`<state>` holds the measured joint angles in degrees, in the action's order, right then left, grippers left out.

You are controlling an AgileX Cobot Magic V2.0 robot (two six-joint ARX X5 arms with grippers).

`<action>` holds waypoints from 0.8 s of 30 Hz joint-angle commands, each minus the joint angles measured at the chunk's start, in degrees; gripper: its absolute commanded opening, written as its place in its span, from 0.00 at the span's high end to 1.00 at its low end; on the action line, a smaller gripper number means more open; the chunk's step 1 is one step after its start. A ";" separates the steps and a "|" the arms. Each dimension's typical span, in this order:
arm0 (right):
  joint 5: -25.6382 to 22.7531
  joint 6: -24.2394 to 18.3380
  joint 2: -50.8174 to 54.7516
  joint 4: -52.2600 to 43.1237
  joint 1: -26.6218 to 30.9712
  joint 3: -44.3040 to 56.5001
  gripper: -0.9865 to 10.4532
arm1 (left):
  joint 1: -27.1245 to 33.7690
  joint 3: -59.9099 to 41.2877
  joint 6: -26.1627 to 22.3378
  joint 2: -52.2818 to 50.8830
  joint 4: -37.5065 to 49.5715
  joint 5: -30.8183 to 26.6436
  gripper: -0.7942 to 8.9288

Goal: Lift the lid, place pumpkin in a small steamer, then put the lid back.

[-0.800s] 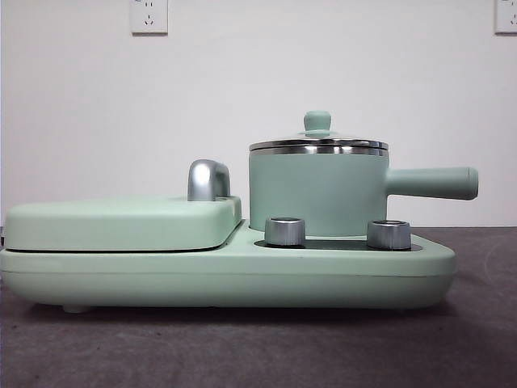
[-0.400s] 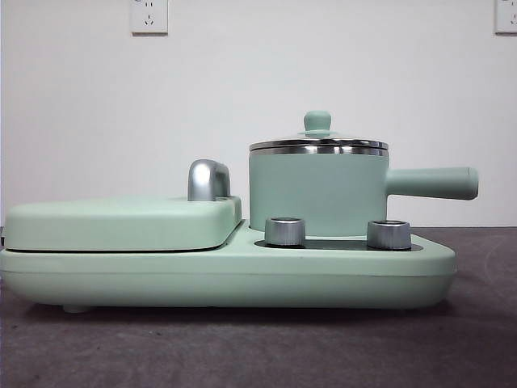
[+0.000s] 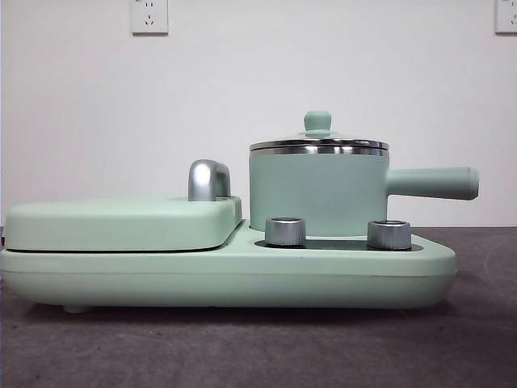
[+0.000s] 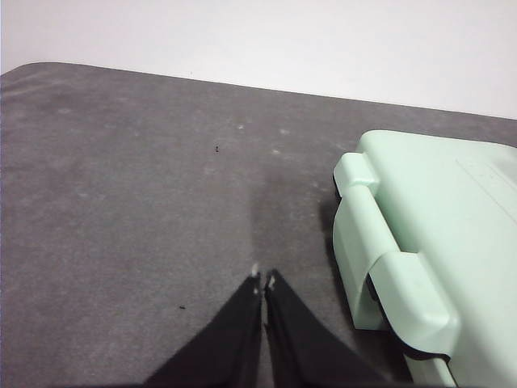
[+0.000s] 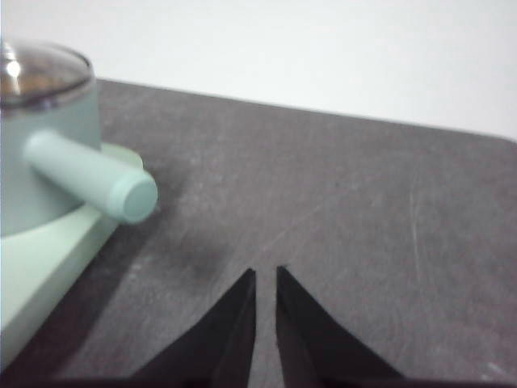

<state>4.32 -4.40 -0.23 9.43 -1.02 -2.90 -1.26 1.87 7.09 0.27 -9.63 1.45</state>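
No readable text, label, brand, number or sign anywhere: none on the small steamer (image 3: 315, 194), the lid (image 3: 318, 142), the base unit (image 3: 226, 275) with its two silver knobs (image 3: 285, 231), the hinged cover (image 3: 121, 222), or the wall outlets (image 3: 149, 16).

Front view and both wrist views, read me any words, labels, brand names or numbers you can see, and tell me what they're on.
None can be read.
The small steamer, its lid, the flat hinged cover, the base unit and the two silver knobs show no print.
The wall sockets carry only slot holes, no text.
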 commanded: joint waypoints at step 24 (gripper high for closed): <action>0.13 2.84 0.02 -3.87 0.02 2.25 0.88 | 0.02 -1.14 0.02 -0.09 0.59 0.04 0.91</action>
<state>4.43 -2.50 -0.25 6.07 -1.02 -0.93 -1.26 1.87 7.09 0.27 -9.63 1.45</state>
